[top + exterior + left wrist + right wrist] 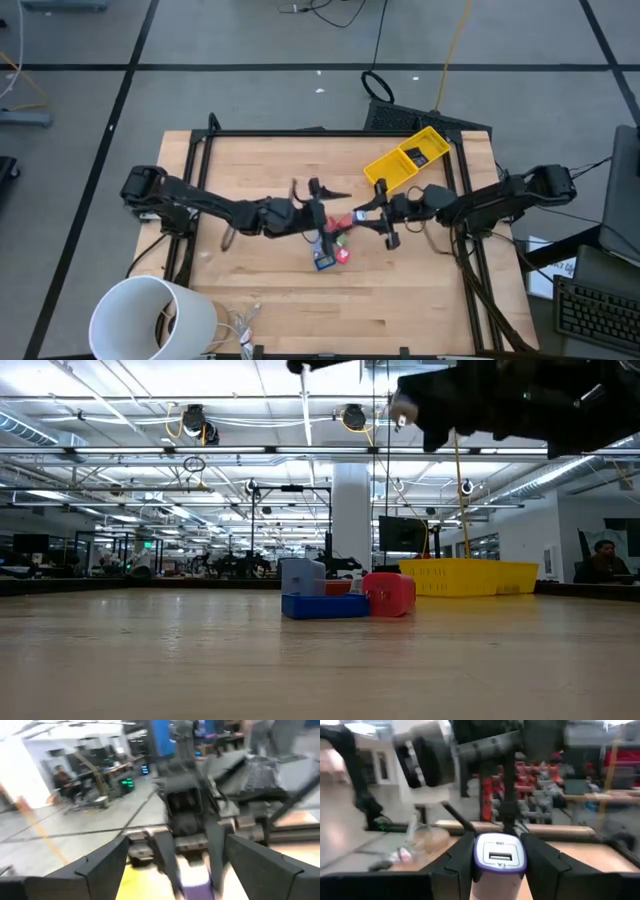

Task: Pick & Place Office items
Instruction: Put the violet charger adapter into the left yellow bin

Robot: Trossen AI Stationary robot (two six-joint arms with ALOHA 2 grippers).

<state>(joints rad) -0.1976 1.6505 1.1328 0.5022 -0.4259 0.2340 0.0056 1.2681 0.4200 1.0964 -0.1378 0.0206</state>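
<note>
My right gripper [499, 862] [366, 211] hovers above the table's middle, shut on a small white block with a purple rim and a socket in its face [499, 854]. My left gripper [182, 862] [321, 198] faces it from the left, open and touching nothing. Below them a blue rectangle [325, 606], a grey-blue block [302, 576] and a red block [390, 594] rest together on the wood. In the high view they show as a blue piece [325, 261] and a red piece [343, 256], with a pink-red bit [340, 223] and a green bit [338, 240] close by. My right gripper pinches the white, purple-rimmed block between its two fingers [460, 862], one on each side wall [476, 857]. The socket face points back, toward my right arm. The fingers lie about level, coming from the table's right. The block is lifted clear of the table.
The long yellow bin [407, 160] [468, 575] lies slantwise near the far right corner, with dark pieces inside. A big white cylinder [150, 318] stands at the near left corner beside a loose cable [243, 322]. Bare wood [420, 290] spreads toward the near edge.
</note>
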